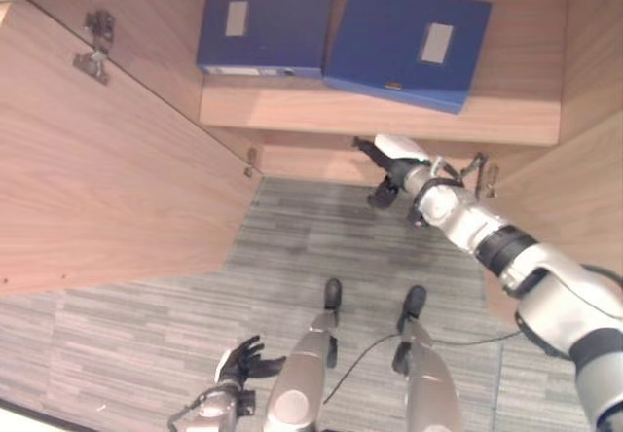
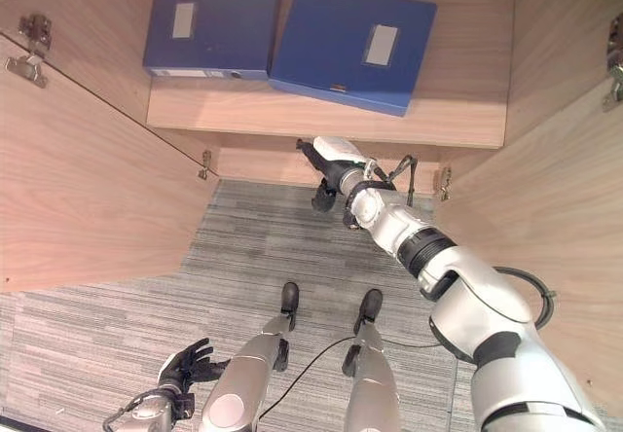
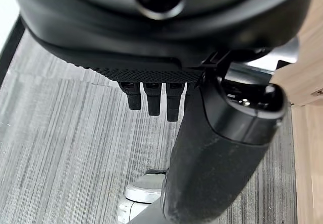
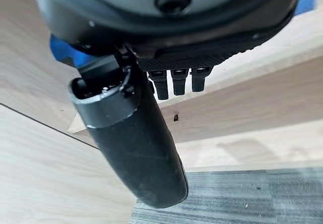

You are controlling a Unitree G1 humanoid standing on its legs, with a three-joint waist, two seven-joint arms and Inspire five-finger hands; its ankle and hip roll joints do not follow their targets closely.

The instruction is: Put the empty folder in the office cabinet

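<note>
Folder lies tilted on shelf, touching second folder.

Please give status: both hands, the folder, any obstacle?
Right hand open, empty, below the shelf. Left hand open, low over the floor. Two blue folders lie on the shelf. Doors open, nothing blocking.

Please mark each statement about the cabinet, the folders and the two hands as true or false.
1. Two blue folders lie on the cabinet shelf. True: the left folder and the right folder.
2. The right folder lies straight, square with the shelf edge. False: it lies turned at an angle.
3. The right hand holds a folder. False: it holds nothing and is below the shelf edge.
4. The cabinet doors are closed. False: the left door stands open.
5. The left hand hangs low over the carpet. True.
</note>
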